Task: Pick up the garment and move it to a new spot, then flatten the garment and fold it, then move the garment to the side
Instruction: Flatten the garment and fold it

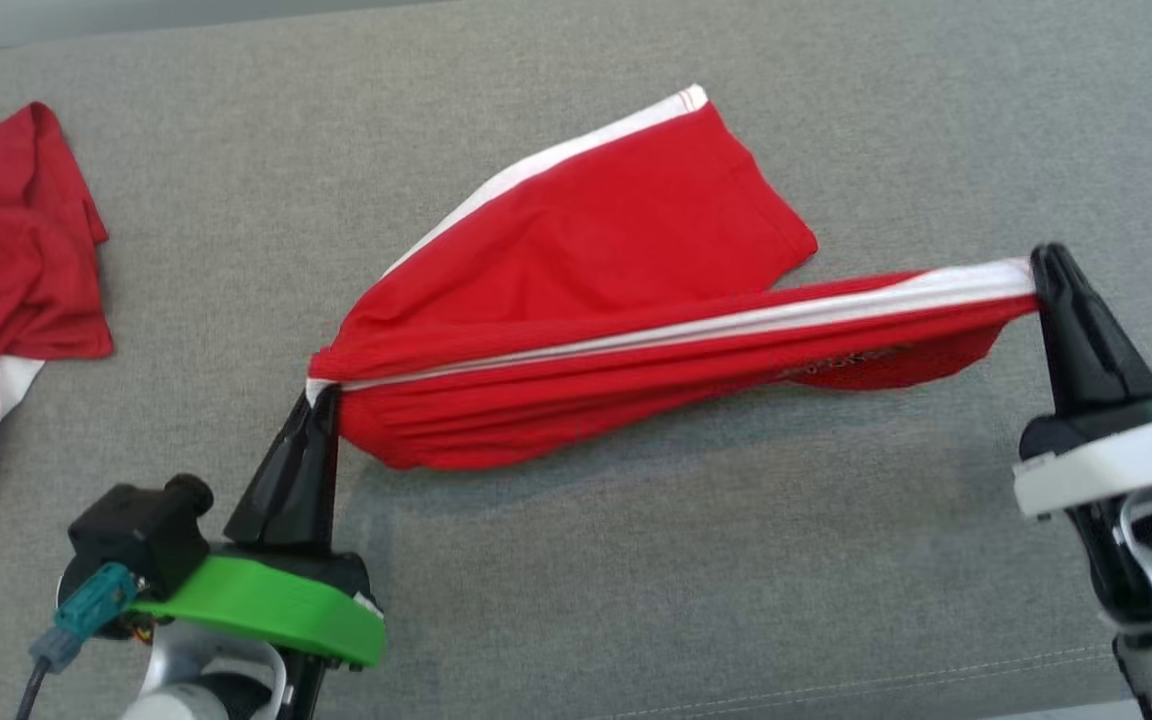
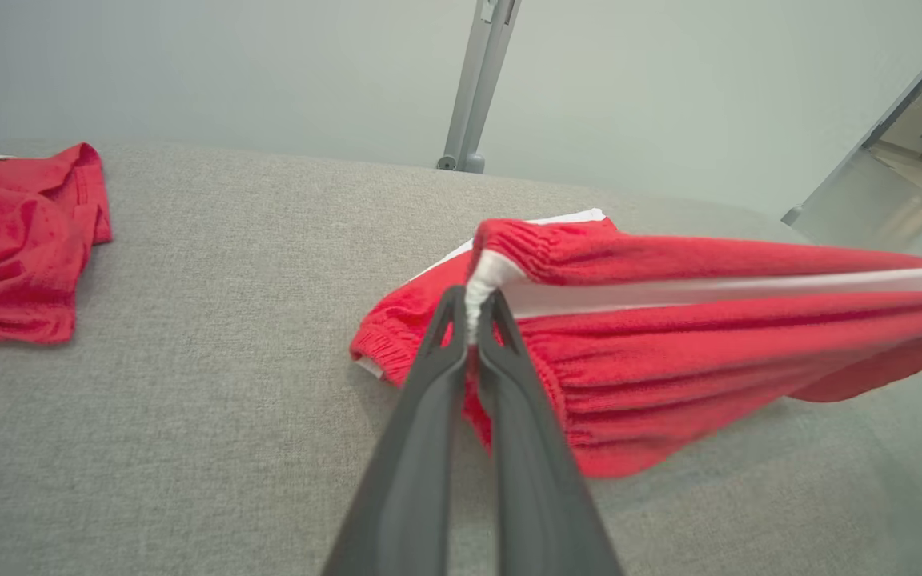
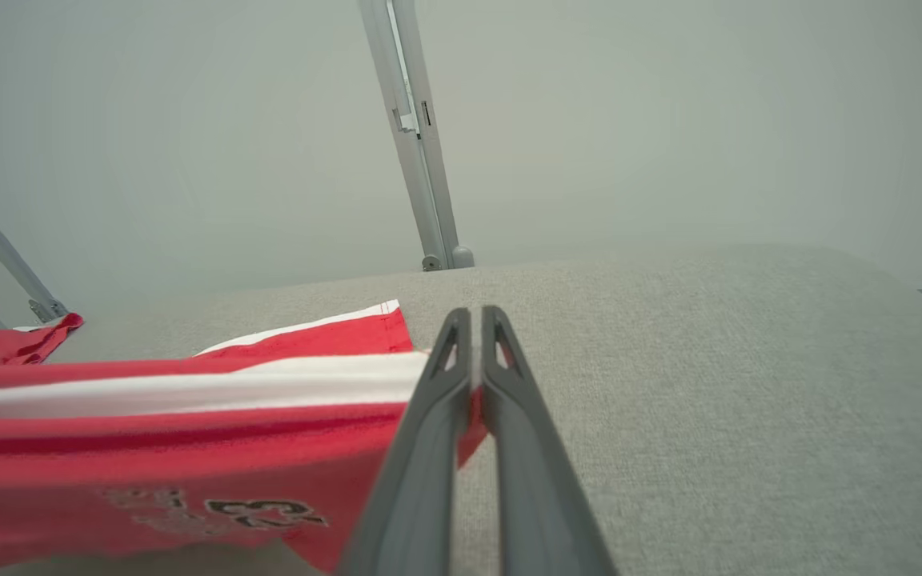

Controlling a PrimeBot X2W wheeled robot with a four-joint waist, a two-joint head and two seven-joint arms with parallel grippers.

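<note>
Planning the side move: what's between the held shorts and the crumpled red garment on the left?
Nothing: bare grey cushion between shorts and crumpled red garment, per head and left wrist views.

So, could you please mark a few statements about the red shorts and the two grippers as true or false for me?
1. The left gripper and the right gripper are both shut on the red white-striped shorts. True.
2. The shorts lie wholly flat on the grey fabric surface. False: they are stretched between the grippers, one leg trailing on the surface.
3. A crumpled red garment lies to the robot's left. True.
4. The right gripper holds the gathered waistband. False: the left gripper holds it.
</note>
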